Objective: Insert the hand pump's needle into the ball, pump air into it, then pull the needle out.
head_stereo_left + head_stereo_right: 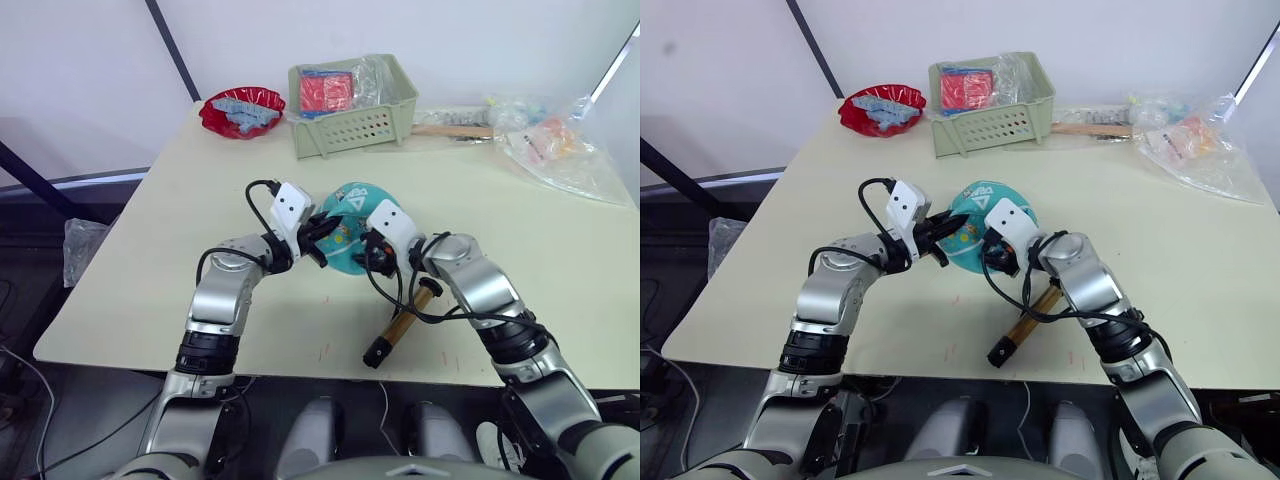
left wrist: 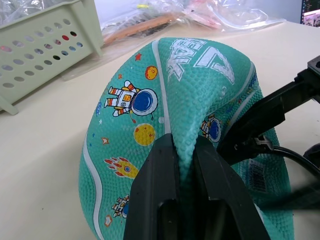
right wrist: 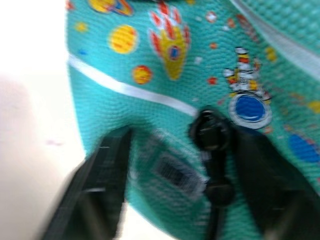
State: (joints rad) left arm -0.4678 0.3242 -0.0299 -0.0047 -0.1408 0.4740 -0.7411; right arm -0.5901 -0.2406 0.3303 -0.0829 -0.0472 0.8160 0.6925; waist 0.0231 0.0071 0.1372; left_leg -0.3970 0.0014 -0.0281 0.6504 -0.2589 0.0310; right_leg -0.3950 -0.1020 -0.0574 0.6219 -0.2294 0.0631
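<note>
Left eye view has the teal ball [image 1: 352,228] near the middle of the desk [image 1: 150,250], partly deflated and creased, printed with astronauts, rockets and planets. From the ball's centre, the left hand [image 1: 318,238] is at its 9 o'clock and the right hand [image 1: 372,255] at about 5 o'clock. In the left wrist view, the left hand's two black fingers [image 2: 160,190] are pressed together on a raised fold of the ball's skin, pinching it. In the right wrist view, the right hand's fingers [image 3: 100,180] stand spread to either side of the needle [image 3: 210,135], whose black fitting sits against the ball's surface just beside a printed label; the metal tip itself cannot be made out, and whether the fingers touch the fitting cannot be told. The thin black hose [image 1: 400,300] loops from the ball under the right wrist.

The hand pump [image 1: 402,324] lies flat on the desk at the ball's 5 o'clock, near the front edge, its gold-bronze barrel running diagonally with a black end toward the desk's front edge; its other end, also black, shows just below the right arm.

At the far side of the desk, 12 o'clock from the ball, stands a pale green perforated basket [image 1: 350,125] holding a red packet [image 1: 326,92] and clear plastic. A red bowl [image 1: 241,110] sits at the basket's 9 o'clock, and clear plastic bags [image 1: 555,145] lie at the desk's far right.
</note>
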